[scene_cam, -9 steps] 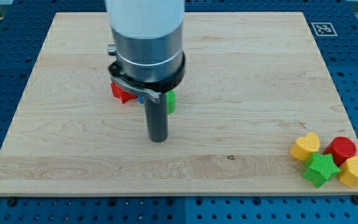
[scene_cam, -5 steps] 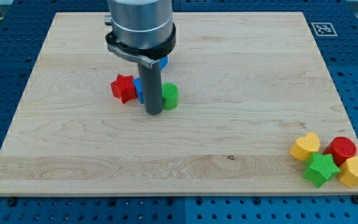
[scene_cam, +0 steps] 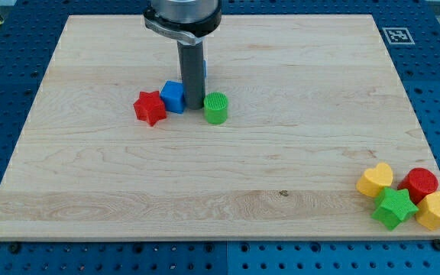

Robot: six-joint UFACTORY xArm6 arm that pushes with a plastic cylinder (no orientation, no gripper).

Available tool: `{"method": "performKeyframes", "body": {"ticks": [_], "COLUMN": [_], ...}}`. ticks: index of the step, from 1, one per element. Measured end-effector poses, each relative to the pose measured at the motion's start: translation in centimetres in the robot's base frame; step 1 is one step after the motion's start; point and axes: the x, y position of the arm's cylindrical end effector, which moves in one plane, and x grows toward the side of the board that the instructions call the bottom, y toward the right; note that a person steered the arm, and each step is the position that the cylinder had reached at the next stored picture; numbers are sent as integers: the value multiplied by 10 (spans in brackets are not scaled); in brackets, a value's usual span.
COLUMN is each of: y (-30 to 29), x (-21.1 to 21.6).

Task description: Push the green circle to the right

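The green circle (scene_cam: 215,108) stands on the wooden board (scene_cam: 281,153), left of the middle. My tip (scene_cam: 194,105) is down on the board just left of the green circle, touching or almost touching it. A blue block (scene_cam: 173,97) sits right against the tip's left side. A red star (scene_cam: 150,108) lies left of the blue block. Another blue block is mostly hidden behind the rod.
At the view's bottom right corner of the board sits a cluster: a yellow heart (scene_cam: 375,179), a red block (scene_cam: 419,183), a green star (scene_cam: 394,208) and a yellow block (scene_cam: 438,210). A tag marker (scene_cam: 395,34) is at the top right corner.
My tip has moved toward the view's top, from below the blocks to between the blue block and the green circle. The green circle has shifted slightly right.
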Motion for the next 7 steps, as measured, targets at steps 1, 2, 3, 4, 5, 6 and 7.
{"method": "performKeyframes", "body": {"ticks": [1,2,3,4,5,6,7], "y": [7,8,8,8,15,26,35], "x": [0,0,8,11,11,11,11]}}
